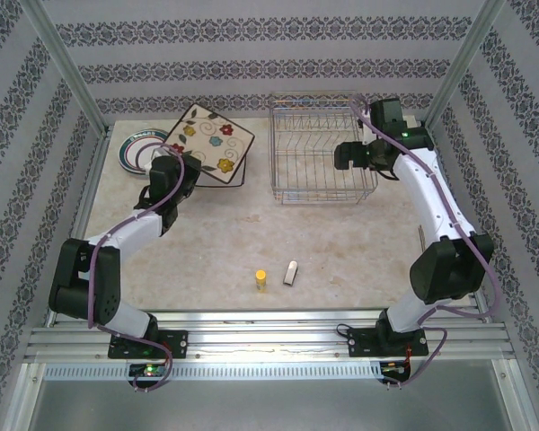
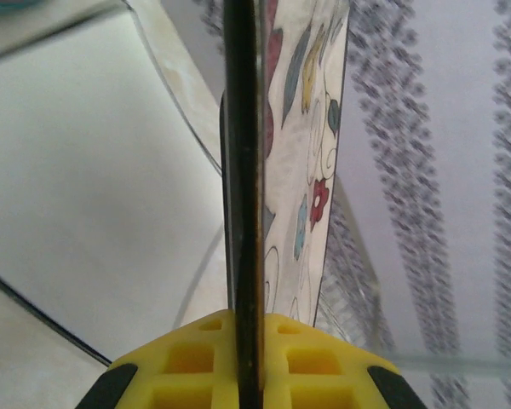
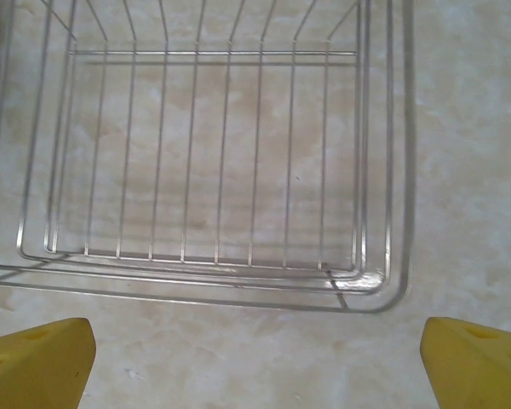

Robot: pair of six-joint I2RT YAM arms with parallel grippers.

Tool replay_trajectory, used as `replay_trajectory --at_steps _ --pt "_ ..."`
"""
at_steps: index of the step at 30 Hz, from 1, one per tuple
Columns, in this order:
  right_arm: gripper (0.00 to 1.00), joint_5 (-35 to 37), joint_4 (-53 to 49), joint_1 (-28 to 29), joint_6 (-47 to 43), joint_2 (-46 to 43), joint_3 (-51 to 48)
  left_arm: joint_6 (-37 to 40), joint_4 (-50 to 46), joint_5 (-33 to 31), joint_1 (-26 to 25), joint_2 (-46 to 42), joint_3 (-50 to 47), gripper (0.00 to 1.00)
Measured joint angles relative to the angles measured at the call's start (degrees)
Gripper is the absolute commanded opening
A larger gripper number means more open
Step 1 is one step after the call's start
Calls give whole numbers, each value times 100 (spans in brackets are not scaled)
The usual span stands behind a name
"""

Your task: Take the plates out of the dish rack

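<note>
Presently: dish rack, rectangular, thin silver wire with upright dividers, standing at the back of the marbled beige desk. Left of the rack is the square plate — glossy cream, painted flowers and swirls, dark rim, tilted, pinched at its edge by the left claw. Further left of the rack is a round plate, white with teal rings, its right edge hidden by the square one. Right claw — yellow-tipped, spread wide, at the rack's right end.
</note>
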Motion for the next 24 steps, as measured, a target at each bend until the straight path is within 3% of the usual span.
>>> replay_trajectory --at_steps 7,24 --pt "98 273 -136 63 -46 -142 -37 -313 374 -833 -197 282 -96 0" --pt "98 289 -144 74 -168 -140 -186 -793 1283 -1567 -503 1600 -70 0"
